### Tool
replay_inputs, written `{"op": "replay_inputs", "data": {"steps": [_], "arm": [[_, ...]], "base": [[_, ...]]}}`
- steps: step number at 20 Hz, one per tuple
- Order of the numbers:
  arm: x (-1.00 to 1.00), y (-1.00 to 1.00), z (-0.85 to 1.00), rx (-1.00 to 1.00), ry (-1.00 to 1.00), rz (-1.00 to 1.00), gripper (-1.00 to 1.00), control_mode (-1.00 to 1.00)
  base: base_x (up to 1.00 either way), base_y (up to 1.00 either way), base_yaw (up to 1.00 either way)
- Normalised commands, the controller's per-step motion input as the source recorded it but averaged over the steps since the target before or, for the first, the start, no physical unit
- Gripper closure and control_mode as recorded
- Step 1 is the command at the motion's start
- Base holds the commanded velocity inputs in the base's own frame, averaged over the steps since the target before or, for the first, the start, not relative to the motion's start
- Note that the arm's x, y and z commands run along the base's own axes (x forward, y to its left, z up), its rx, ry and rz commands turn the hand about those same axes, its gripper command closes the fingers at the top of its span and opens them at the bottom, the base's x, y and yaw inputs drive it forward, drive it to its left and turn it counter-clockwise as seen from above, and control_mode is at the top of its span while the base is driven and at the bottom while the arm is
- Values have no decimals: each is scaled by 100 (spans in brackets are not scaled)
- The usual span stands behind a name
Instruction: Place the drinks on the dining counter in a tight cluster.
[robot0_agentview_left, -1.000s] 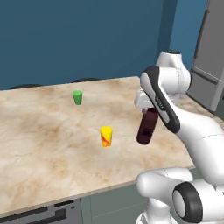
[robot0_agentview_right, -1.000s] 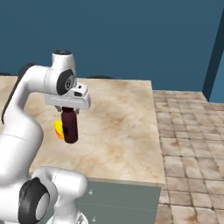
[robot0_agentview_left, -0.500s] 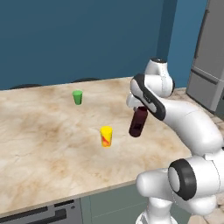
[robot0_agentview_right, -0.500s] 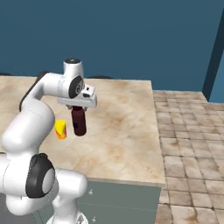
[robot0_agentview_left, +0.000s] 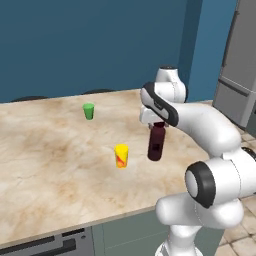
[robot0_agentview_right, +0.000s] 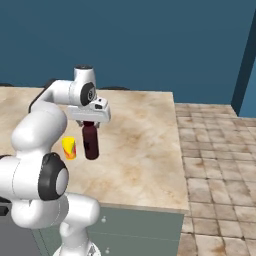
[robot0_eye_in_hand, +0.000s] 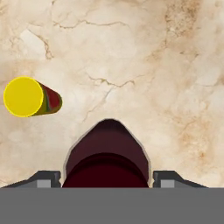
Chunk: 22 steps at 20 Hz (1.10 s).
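Observation:
My gripper (robot0_agentview_left: 158, 125) is shut on the neck of the dark maroon bottle (robot0_agentview_left: 155, 145), one of the drinks, and holds it upright over the dining counter (robot0_agentview_left: 50, 150). In the right base view the gripper (robot0_agentview_right: 90, 123) grips the top of the bottle (robot0_agentview_right: 90, 142), just right of a yellow cup. Looking down from the hand, the bottle (robot0_eye_in_hand: 107, 153) sits between my fingers (robot0_eye_in_hand: 168, 177) above the marble top (robot0_eye_in_hand: 153, 65). Whether its base touches the counter (robot0_agentview_right: 140, 135) I cannot tell.
A yellow cup with a red pattern (robot0_agentview_left: 121, 155) (robot0_agentview_right: 69, 148) (robot0_eye_in_hand: 30, 97) stands close to the left of the bottle. A green cup (robot0_agentview_left: 88, 111) stands farther back on the left. The counter's right edge drops to a tiled floor (robot0_agentview_right: 215, 165). A grey fridge (robot0_agentview_left: 240, 75) stands at the right.
The arm has carried the maroon bottle left toward the yellow cup. The bottle has gone from tilted to upright and sits a little lower.

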Motion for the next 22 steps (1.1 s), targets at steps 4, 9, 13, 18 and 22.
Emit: {"op": "replay_inputs", "data": {"steps": [4,9,13,18,22], "arm": [[-5,2,0,0,-1,0,100,-100],[6,16,-33,0,-3,-1,100,-100],[19,14,-50,0,0,-1,100,-100],[9,2,-34,0,0,-1,100,-100],[1,0,-26,0,0,-2,100,-100]], "base": [[0,0,0],[0,0,0],[0,0,0],[0,0,0],[0,0,0]]}}
